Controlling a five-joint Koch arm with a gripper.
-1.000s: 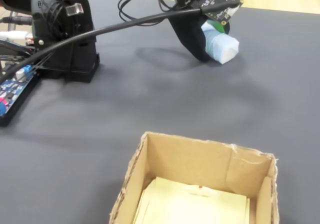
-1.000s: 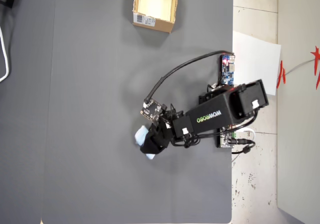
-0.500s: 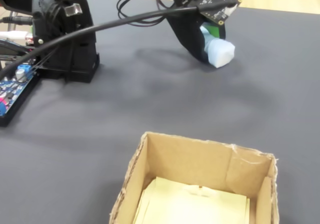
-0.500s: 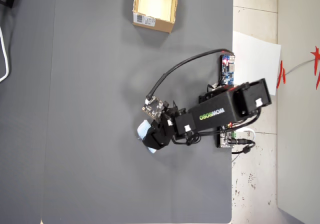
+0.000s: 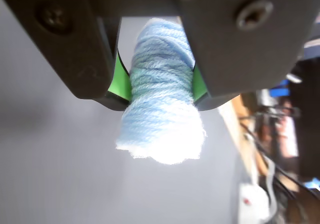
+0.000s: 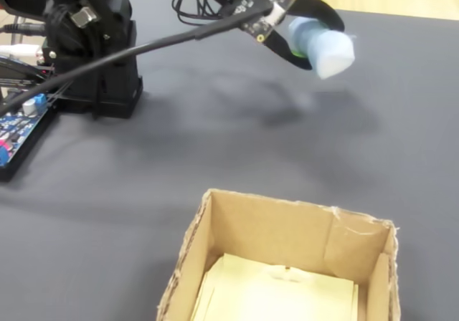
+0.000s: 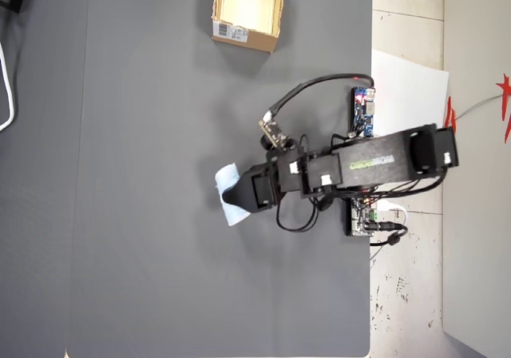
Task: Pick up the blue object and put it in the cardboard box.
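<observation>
Currently gripper (image 5: 161, 91) pinches the blue object (image 5: 161, 99), raised above the mat (image 6: 215, 142), well apart from the box (image 6: 287, 249).

I see the blue object (image 5: 161, 94), a pale, fuzzy yarn-like roll, lifted clear of the mat with its lower end hanging free. The cardboard box (image 7: 247, 10), tan with a yellowish interior, sits open and well apart from it.

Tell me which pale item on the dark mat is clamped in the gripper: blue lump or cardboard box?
The pale blue soft woolly lump, pinched between the gripper's green pads; the tan cardboard box sits apart.
</observation>
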